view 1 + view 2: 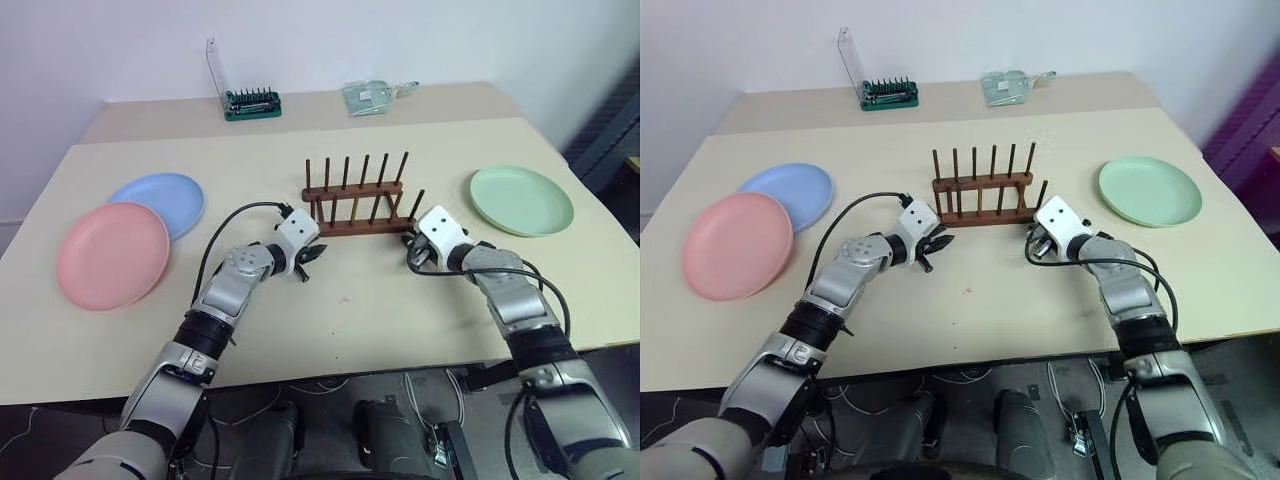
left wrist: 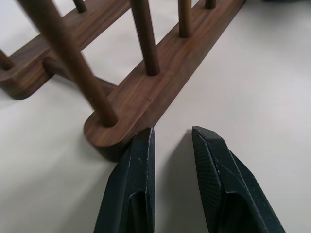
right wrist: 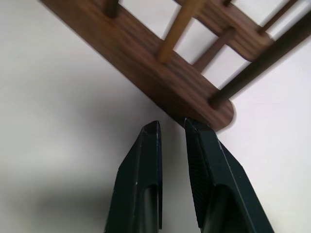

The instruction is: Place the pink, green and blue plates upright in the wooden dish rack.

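So right now I've got both claws parked at the near bar of the wooden dish rack (image 1: 355, 203), one at each end. The left gripper (image 1: 311, 256) sits just short of the rack's left end, fingers (image 2: 133, 184) nearly together with only a narrow gap and nothing between them; in the wrist view the rounded end of the bar is right at the tip of one finger, looks like touching but I can't say for sure. The right gripper (image 1: 413, 255) is in the same pose at the right end, fingers (image 3: 206, 165) almost closed on nothing, one tip right up against the bar's rounded end. All three plates lie flat on the table (image 1: 400, 320): the pink plate (image 1: 112, 254) and blue plate (image 1: 160, 202) well out to the left of my left claw, blue partly tucked behind the pink, and the green plate (image 1: 521, 199) off to the right of and beyond my right claw.
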`<state>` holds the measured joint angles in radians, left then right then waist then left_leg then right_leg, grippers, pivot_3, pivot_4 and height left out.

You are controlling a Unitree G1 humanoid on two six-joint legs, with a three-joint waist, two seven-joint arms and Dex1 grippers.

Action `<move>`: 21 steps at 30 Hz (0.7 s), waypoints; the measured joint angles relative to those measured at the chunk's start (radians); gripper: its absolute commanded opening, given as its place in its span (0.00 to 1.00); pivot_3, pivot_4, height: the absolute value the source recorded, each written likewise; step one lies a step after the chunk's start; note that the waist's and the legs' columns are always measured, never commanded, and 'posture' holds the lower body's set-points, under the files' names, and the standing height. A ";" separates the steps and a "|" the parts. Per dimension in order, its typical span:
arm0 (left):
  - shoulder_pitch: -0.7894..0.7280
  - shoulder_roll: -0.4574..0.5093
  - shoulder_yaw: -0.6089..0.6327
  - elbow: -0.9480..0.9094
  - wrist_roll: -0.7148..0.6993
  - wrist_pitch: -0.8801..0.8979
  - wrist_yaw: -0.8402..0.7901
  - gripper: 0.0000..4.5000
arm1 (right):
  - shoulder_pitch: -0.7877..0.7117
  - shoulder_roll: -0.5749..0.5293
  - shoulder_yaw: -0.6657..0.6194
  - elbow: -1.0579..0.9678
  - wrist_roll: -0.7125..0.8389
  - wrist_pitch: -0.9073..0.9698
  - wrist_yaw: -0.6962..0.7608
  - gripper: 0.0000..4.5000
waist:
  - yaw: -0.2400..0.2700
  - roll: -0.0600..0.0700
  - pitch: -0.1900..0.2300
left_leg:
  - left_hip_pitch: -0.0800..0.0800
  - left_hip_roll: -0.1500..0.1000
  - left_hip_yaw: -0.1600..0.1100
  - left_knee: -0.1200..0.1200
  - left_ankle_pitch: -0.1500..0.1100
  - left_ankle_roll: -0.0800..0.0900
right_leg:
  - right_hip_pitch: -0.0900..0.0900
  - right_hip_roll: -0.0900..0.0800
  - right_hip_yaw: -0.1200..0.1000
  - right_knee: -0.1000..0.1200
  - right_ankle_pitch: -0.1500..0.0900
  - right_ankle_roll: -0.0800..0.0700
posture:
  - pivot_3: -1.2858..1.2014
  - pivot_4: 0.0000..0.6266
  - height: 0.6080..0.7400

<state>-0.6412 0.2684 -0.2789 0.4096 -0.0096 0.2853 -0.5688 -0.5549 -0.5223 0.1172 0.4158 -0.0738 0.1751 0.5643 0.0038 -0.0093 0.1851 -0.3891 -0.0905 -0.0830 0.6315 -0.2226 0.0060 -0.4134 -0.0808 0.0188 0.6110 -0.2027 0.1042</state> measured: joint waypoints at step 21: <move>0.442 0.113 0.943 -0.745 -0.367 0.342 0.474 0.76 | 0.043 -0.059 0.018 -0.395 0.264 0.102 0.402 0.88 | -0.005 -0.003 0.003 | -0.014 0.001 0.000 0.001 -0.003 -0.004 | -0.015 0.001 0.000 0.001 0.001 -0.002 | 0.52 0.24 1.00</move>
<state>-0.1987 0.3819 0.6640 -0.3358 -0.3765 0.6273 -0.0950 -0.5122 -0.5815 0.1352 0.0204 0.1900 0.2768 0.9661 -0.0016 -0.0120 0.1882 -0.4030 -0.0894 -0.0832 0.6326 -0.2253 0.0021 -0.4288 -0.0801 0.0188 0.6115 -0.2018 0.1027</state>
